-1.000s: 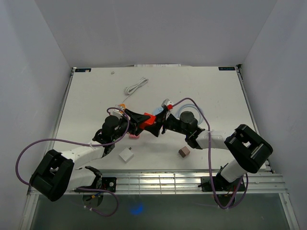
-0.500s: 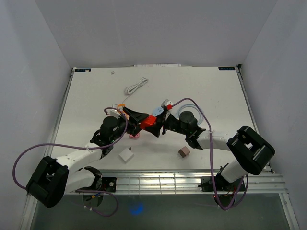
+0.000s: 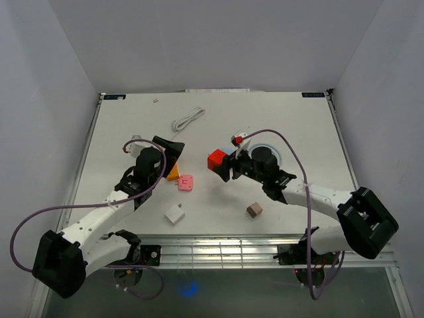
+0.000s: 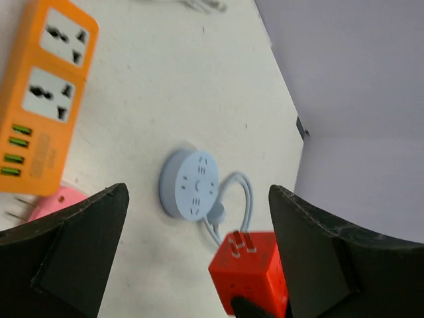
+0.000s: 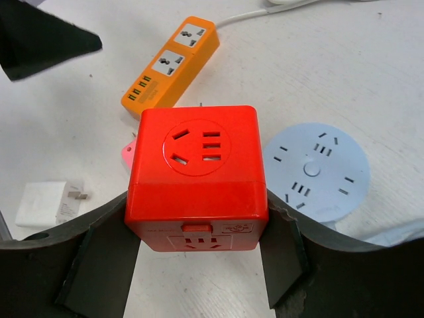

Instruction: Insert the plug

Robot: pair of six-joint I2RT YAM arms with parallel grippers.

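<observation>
Right wrist cam: our right gripper (image 5: 197,222) was clamped on the red cube plug (image 5: 197,165), up off the table (image 5: 397,79) afaict, blue round socket (image 5: 317,171) just beside. Orange strip (image 5: 172,63) lay well apart w/ nothing holding it; left gripper (image 4: 199,255) was spread wide, empty. We figured the risks: strip skids under the push, or prongs (image 4: 240,242) miss the slots bc they faced away from that cam.
</observation>
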